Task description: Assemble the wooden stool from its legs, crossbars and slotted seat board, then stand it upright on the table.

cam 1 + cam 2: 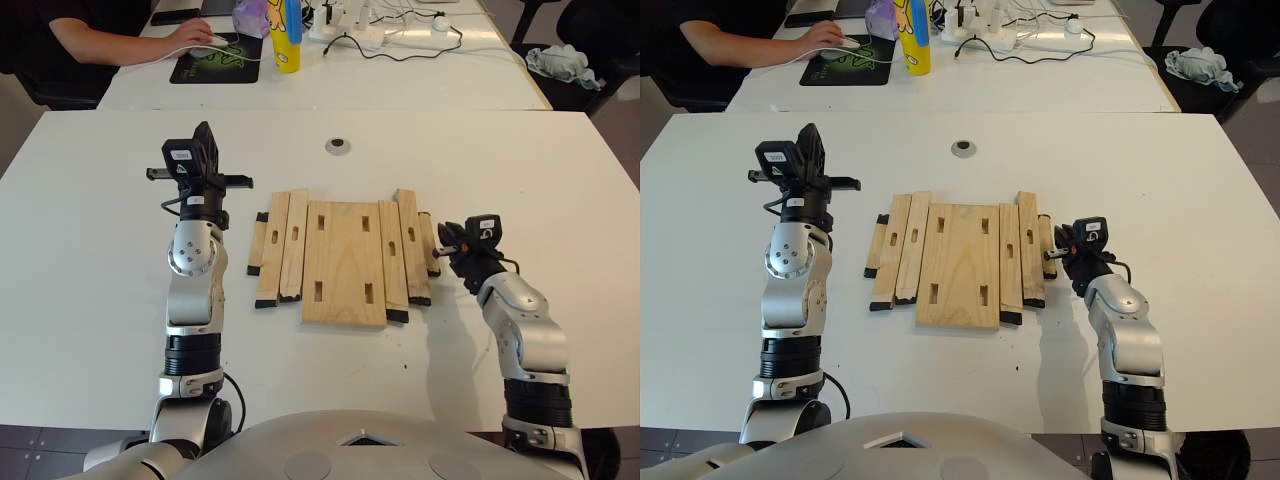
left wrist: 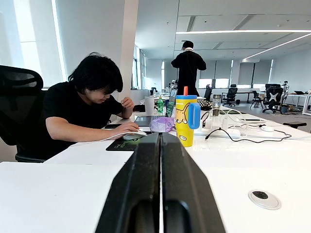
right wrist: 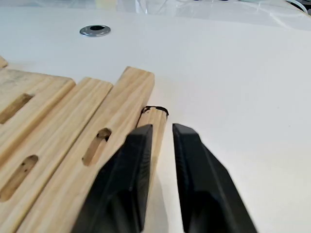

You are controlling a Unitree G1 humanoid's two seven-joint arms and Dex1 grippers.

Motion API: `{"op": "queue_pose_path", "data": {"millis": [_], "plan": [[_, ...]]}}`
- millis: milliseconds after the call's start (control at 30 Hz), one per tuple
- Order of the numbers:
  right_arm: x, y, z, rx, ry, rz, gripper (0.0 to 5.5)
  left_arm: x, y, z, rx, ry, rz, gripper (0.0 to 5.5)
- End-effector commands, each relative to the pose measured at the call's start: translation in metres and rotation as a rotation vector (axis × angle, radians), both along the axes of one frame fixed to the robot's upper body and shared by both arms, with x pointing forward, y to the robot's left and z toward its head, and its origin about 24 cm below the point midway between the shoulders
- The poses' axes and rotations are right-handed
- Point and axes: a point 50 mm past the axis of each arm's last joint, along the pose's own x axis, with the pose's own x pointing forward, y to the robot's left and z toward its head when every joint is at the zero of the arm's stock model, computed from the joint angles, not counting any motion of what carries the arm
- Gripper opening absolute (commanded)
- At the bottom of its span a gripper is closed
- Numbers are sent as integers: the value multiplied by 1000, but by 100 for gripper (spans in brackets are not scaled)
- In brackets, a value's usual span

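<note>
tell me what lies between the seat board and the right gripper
Two slotted legs and a thin crossbar lie flat between the seat board and the right gripper, the crossbar nearest its open fingers, as the left eye view shows.

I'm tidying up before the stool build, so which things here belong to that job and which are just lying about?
Job: slotted seat board; slotted legs on both sides of it; thin crossbars at the outer edges.
Lying about: yellow tumbler, mouse pad, grey cloth, table grommet.
</note>
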Motion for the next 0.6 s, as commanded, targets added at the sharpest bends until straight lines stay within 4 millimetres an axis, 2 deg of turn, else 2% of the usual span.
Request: {"op": "queue_pose_path", "data": {"millis": [33,200,467,600], "plan": [[-2,-9,-5,83,86,-23,141,-3,4,-2,0,19,20,0],[-5,-14,-16,170,197,-37,220,-2,5,0,-8,18,24,0],[0,-14,-12,254,213,-40,319,-3,8,-4,-10,35,17,0],[3,-10,-10,229,230,10,380,-3,7,-4,-14,37,14,0]]}}
